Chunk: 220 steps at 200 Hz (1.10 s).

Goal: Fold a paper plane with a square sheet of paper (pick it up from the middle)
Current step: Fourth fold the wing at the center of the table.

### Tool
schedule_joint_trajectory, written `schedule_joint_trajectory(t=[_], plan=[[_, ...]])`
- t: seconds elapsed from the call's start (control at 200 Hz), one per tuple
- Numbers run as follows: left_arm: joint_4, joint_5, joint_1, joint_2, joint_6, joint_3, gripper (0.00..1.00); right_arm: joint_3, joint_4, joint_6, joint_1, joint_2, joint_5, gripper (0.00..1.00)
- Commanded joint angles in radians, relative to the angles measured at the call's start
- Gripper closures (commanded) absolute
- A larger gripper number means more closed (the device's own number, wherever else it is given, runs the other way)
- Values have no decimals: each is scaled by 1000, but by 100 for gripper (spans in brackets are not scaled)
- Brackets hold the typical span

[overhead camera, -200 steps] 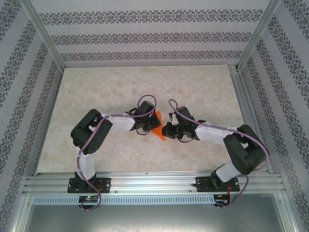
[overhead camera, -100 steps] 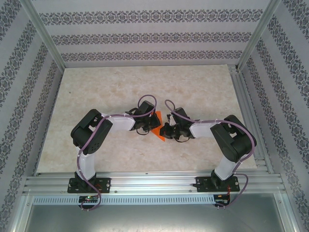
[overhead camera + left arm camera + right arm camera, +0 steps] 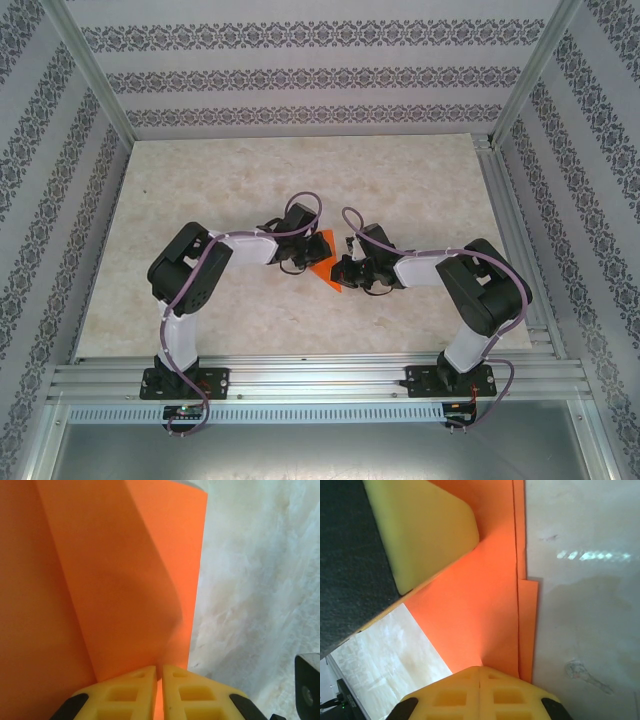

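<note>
Since a second ago my right arm has drawn its elbow in toward the middle of the top view, and my left gripper [image 3: 305, 258] has crept a little toward the back. The square sheet of paper [image 3: 322, 262] has stayed between my two grippers, just below the centre of the frame and low over the desk [image 3: 250, 170].

My left gripper [image 3: 160, 672] is nearly closed, and a sliver of orange shows between its fingers, but it is not pinching the paper's [image 3: 125, 580] edge. My right gripper [image 3: 479, 672] is closed tight on the opposite edge, at the bottom of its wrist view, where two folded layers [image 3: 480, 605] overlap slightly out of line.

I judge the paper light, limp and easy to crumple or tear. It will sag wherever it is unsupported and could slip from a loose pinch. The best hold is near a crease or on doubled layers, with the grip kept shallow.
</note>
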Motion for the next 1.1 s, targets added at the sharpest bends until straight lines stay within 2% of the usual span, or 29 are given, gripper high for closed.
schedule_joint_trajectory(t=[0.0, 0.355, 0.849, 1.094], plan=[[-79, -107, 42, 46, 66, 60, 85, -47, -167, -38, -1, 35, 80, 100], [-85, -126, 87, 84, 105, 110, 85, -43, -182, -41, 1, 30, 84, 100], [-91, -74, 208, 153, 209, 217, 82, -48, -184, -35, 2, 22, 90, 100], [-104, -17, 239, 172, 278, 281, 79, -40, -177, -28, 2, 25, 88, 100]])
